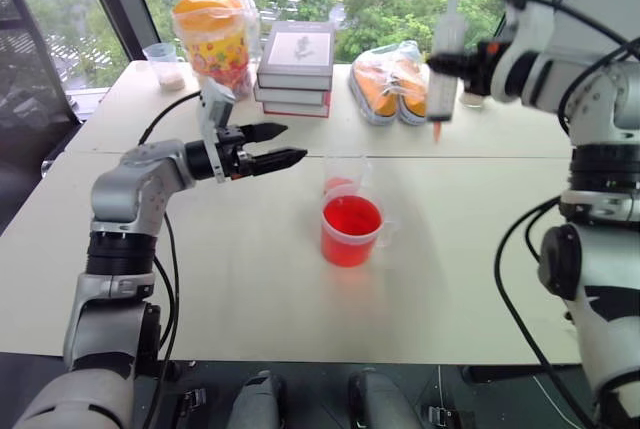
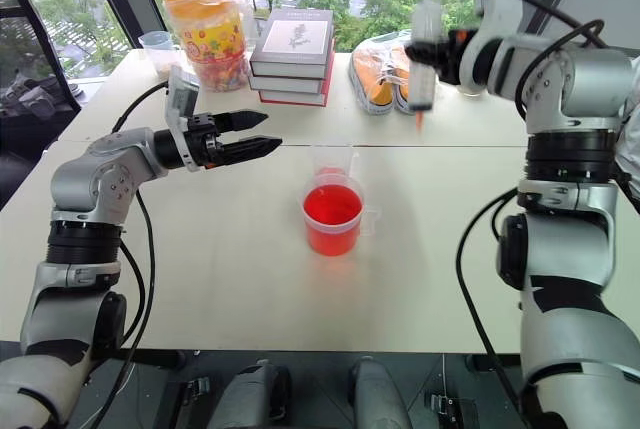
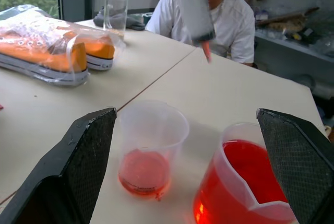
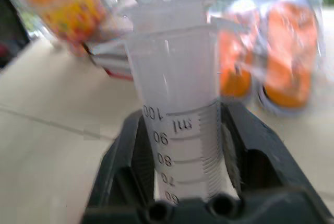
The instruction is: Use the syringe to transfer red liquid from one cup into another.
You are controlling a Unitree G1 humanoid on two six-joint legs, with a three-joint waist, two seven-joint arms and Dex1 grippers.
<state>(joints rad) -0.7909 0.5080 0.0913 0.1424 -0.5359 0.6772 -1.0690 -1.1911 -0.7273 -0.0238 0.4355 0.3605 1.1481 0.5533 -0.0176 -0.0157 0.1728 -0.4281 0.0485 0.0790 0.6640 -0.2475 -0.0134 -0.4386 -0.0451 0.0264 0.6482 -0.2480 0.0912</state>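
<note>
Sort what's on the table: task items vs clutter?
Task items:
- syringe, held upright in the right gripper, tip down
- red cup, full of red liquid
- slimmer clear cup, red tint at bottom
- left gripper, open, empty

Clutter:
- stack of books
- bagged orange shoes
- bagged orange-lidded tub
- cup with tan grains
</note>
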